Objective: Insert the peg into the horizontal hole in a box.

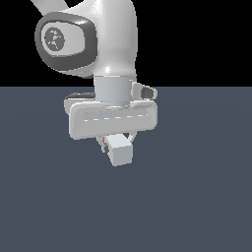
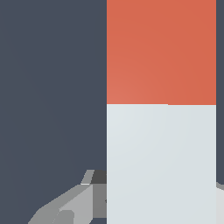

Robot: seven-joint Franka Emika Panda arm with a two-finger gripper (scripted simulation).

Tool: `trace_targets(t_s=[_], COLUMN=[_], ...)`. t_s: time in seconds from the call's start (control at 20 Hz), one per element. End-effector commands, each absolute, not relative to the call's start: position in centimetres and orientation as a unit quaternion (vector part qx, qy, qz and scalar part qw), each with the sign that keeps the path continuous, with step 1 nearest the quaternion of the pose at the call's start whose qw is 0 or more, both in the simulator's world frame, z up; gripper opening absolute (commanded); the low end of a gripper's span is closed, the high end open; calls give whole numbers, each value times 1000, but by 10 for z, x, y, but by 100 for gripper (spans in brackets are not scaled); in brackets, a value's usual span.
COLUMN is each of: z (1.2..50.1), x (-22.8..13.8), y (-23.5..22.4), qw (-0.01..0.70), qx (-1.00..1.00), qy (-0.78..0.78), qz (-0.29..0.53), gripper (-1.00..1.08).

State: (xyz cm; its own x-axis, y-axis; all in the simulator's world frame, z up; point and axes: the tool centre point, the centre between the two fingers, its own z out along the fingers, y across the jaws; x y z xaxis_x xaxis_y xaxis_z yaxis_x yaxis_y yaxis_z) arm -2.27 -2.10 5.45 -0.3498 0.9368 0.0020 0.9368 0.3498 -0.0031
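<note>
The peg (image 1: 120, 150) points its white-grey end toward the exterior view, and only a sliver of its red end shows behind. My gripper (image 1: 118, 142) sits directly over the peg and is shut on it. The peg (image 2: 161, 109) fills much of the wrist view, its red part beyond its white part, held between grey fingers (image 2: 74, 205) that grip the white part. The box and the hole are out of view in both frames.
A flat dark blue-grey floor (image 1: 197, 197) stretches all around under the arm. The white arm link and hand body (image 1: 113, 118) cover the upper middle of the exterior view.
</note>
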Motion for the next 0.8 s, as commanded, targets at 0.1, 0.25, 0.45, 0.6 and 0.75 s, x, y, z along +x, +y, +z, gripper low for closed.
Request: trace_targets(t_s=[0.1, 0.25, 0.45, 0.6, 0.75], z=[66, 72, 80, 86, 91], x=[-26, -27, -27, -26, -24], y=[9, 29, 56, 76, 93], qw=[0, 0, 0, 0, 0], qx=[-599, -618, -641, -658, -673], qy=[-801, -787, -767, -753, -739], qz=[0, 0, 0, 0, 0], gripper=[-100, -100, -100, -100, -100])
